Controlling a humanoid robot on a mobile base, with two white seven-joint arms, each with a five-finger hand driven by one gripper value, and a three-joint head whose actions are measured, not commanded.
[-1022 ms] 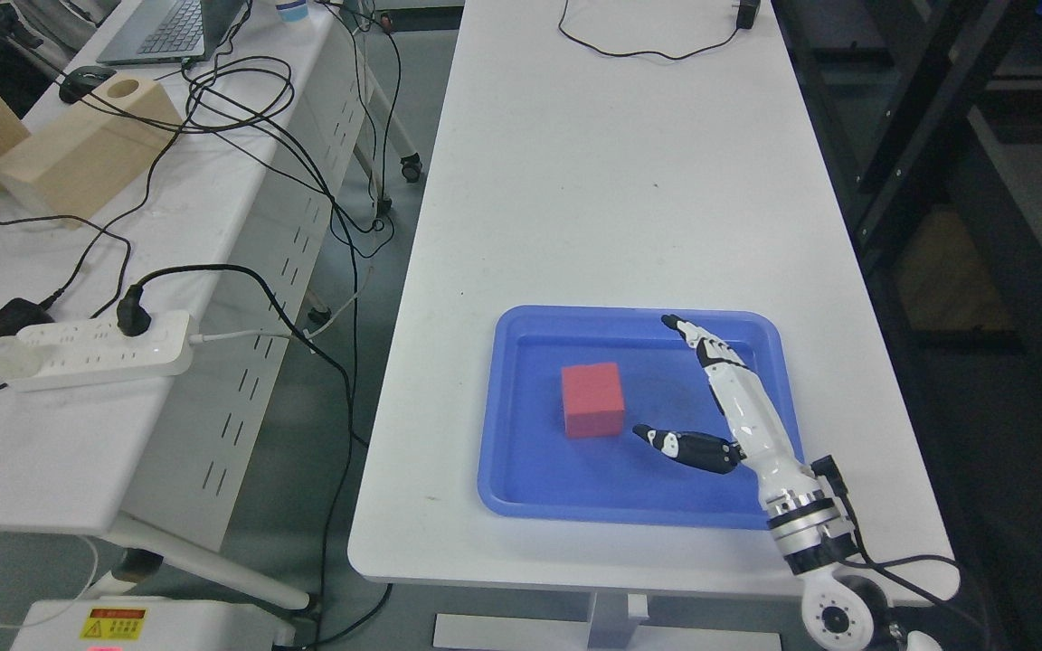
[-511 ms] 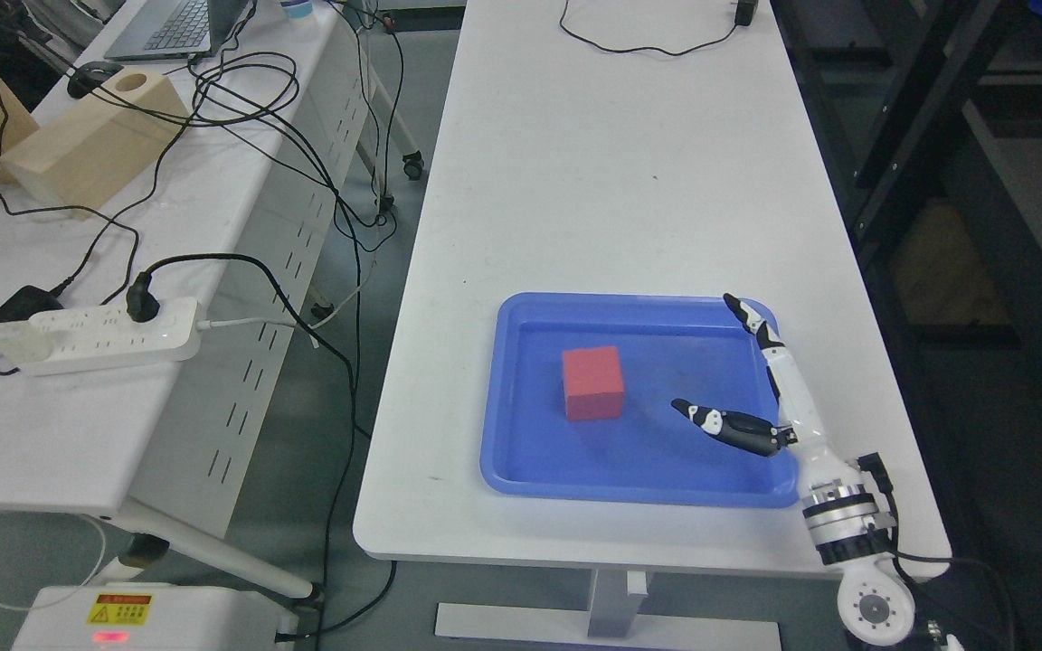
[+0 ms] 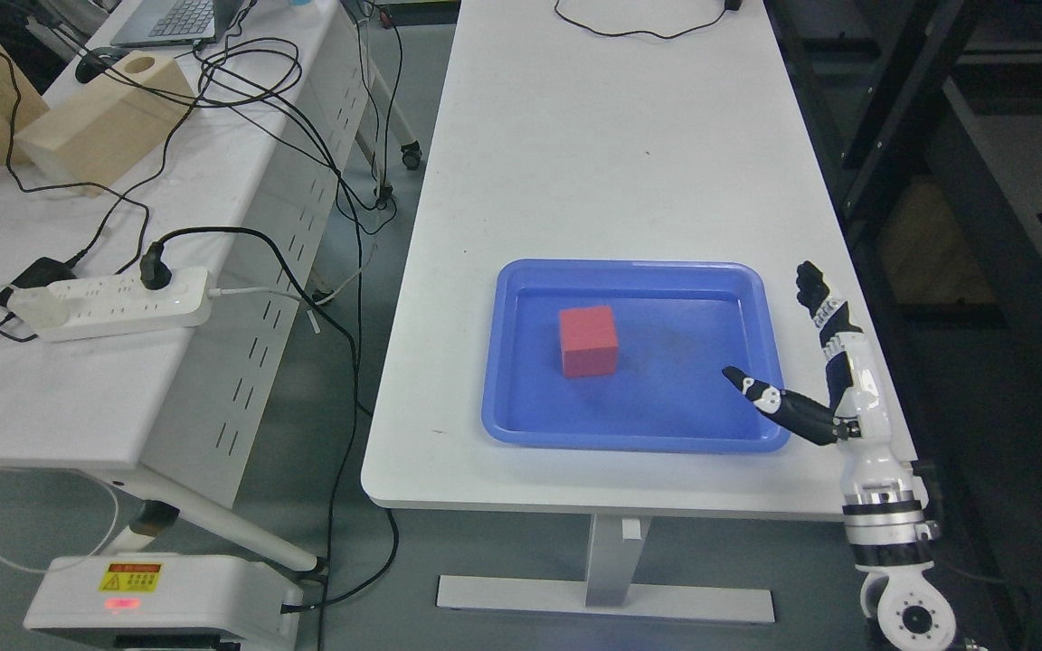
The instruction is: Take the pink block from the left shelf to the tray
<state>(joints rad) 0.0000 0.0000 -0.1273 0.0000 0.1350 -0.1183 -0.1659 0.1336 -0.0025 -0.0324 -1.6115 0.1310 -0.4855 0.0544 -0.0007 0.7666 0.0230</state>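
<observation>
Sitting square on the floor of the shallow blue plastic tray (image 3: 496, 362), the small pinkish-red cube-shaped block (image 3: 588, 340) lies left of the tray's middle, flat on one face and touching none of the walls. The tray itself rests on the long white table (image 3: 611, 154), near its front edge.

The robot's white-and-black right hand (image 3: 824, 362) hangs over the table's right edge, just outside the tray's right rim, well apart from the block. Its fingers (image 3: 815, 289) are stretched out straight and the thumb points across the tray's near right corner; the hand holds nothing. The left hand is not in view.

Judging by its look, the block is light and stiff, probably foam or painted wood, with a matte surface that should not slip much. Its faces are flat and its edges crisp, so it should neither deform nor roll. The sound place to take hold is across two opposite side faces, thumb on one and fingers on the other, around mid-height, coming down from above. Nothing crowds it in the tray, and it seems sturdy rather than fragile.

With the block already in the tray, the task looks done.
</observation>
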